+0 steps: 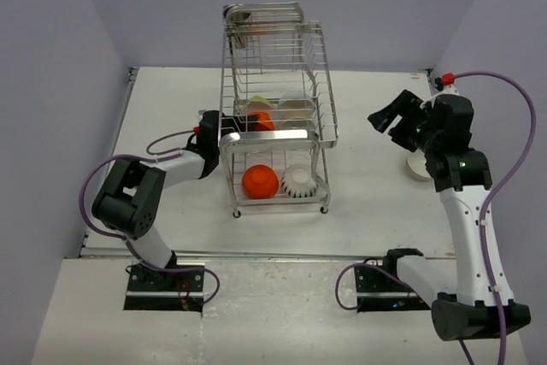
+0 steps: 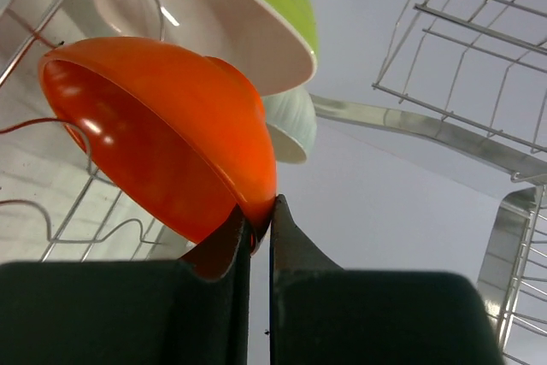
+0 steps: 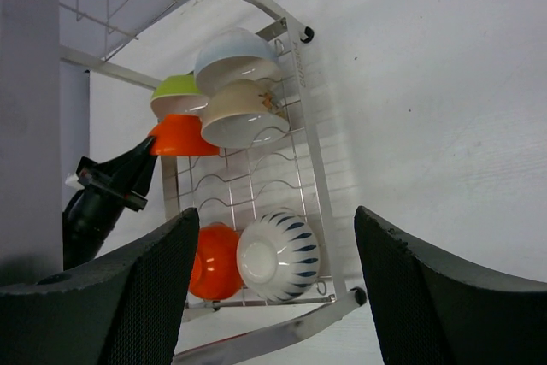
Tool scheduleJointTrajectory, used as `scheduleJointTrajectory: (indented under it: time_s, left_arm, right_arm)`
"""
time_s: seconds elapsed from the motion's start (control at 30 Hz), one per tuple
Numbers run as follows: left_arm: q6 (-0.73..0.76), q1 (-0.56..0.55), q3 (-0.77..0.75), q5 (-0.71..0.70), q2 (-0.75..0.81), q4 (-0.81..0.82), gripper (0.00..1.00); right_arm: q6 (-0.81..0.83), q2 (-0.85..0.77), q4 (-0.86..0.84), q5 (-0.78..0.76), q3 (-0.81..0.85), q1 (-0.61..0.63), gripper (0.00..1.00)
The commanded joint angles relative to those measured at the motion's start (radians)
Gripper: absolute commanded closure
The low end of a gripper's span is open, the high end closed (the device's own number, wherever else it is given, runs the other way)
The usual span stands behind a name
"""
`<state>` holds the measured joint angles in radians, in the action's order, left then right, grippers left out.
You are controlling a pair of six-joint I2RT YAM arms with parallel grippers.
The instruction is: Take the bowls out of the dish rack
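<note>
Because the left jaws pinch only the rim of the orange bowl on the upper tier of the rack, while the right jaws gape empty, it may slip or snag wires.

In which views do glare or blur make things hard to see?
Left wrist view: white glare spots on the glossy orange bowl, pinched by the shut left gripper. Top external view: the chrome wire dish rack shines along its front bar. Right wrist view: the open right gripper looms dark, soft-edged.
</note>
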<state>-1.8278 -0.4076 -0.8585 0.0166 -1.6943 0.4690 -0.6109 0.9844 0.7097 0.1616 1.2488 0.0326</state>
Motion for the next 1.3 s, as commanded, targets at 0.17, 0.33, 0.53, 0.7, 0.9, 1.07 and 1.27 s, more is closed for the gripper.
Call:
scheduleJointTrajectory:
  time_s: [0.17,0.33,0.53,0.7,0.9,1.07,1.27]
  left_arm:
    - [0.03,0.102,0.119,0.149,0.119,0.298,1.0]
    - [-0.011,0.135,0.112,0.233,0.039,0.44,1.0]
    - [-0.03,0.141,0.159,0.234,0.064,0.471,1.0]
    - [-0.008,0.194,0.17,0.295,0.09,0.483,1.0]
    - [-0.007,0.254,0.194,0.368,0.168,0.461,1.0]
    - [0.272,0.373,0.075,0.422,0.355,0.037,1.0]
    - [0.814,0.466,-0.358,0.146,0.322,-0.868,1.0]
  right_arm:
    - [-0.091,0.068,-0.108,0.16,-0.026,0.003,0.26]
    - [-0.127,0.12,-0.125,0.187,0.012,0.003,0.26]
    - [-0.148,0.158,-0.096,0.217,0.057,0.004,0.27]
    - [-0.202,0.189,-0.136,0.282,0.017,0.003,0.28]
    - [-0.211,0.238,-0.133,0.323,0.012,0.004,0.28]
    - [-0.291,0.298,-0.13,0.418,0.0,0.012,0.3]
    - [-0.53,0.27,-0.283,0.447,-0.104,0.036,0.33]
